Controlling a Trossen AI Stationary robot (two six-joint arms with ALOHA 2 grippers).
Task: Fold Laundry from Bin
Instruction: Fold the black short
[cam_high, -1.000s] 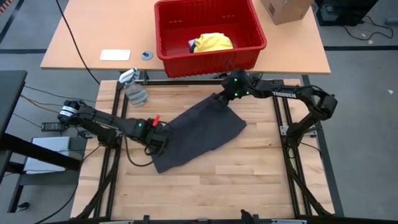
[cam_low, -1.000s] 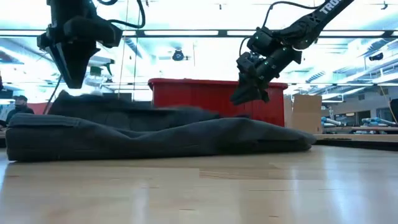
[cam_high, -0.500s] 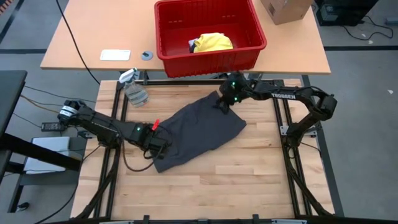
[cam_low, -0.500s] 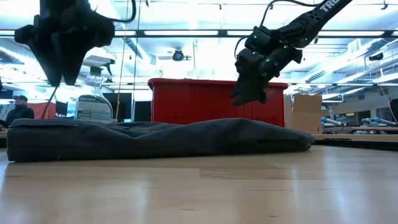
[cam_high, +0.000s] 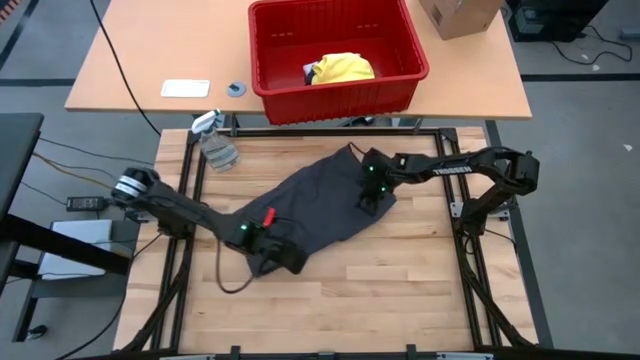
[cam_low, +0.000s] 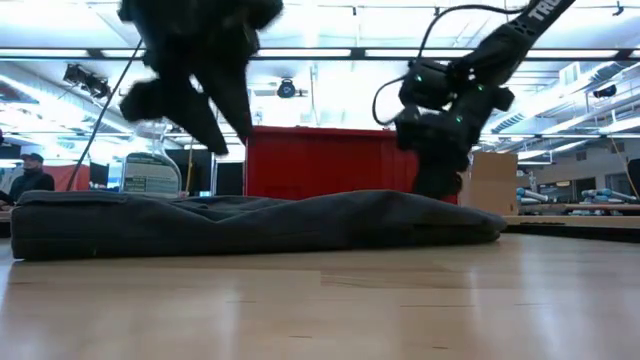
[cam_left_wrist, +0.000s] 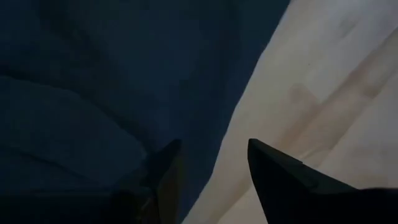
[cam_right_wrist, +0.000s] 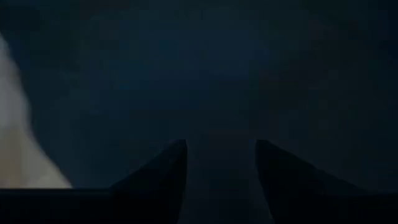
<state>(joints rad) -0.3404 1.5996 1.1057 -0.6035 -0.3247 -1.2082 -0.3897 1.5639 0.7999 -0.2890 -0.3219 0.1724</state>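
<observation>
The dark grey garment (cam_high: 325, 205) is lying spread out flat on the wooden work table (cam_high: 400, 290), running diagonally from near the left arm toward the right arm, which looks like the layout wanted before a fold is made. The left gripper (cam_high: 285, 257) is hovering over the garment's near corner; in the left wrist view its 2 fingers (cam_left_wrist: 273, 177) are standing apart, straddling the cloth's edge where it meets the bare wood, with nothing pinched between them. The right gripper (cam_high: 372, 198) is hovering over the opposite end of the cloth, and its fingers (cam_right_wrist: 158, 180) are likewise parted over dark fabric, grasping nothing. Both arms appear to be lining up on opposite edges, likely to pinch them and lift for a fold. The red bin (cam_high: 338, 90) is standing on the separate tan table behind, holding a bright yellow garment (cam_high: 342, 68) and a little more cloth beside it. A spray bottle (cam_high: 205, 125) is sitting at the work table's far left corner, well apart from the cloth, and a cardboard box (cam_high: 458, 14) is resting beside the bin. Nothing is blocking either gripper, though the garment's thick rumpled edge could be hard to pick up cleanly.
</observation>
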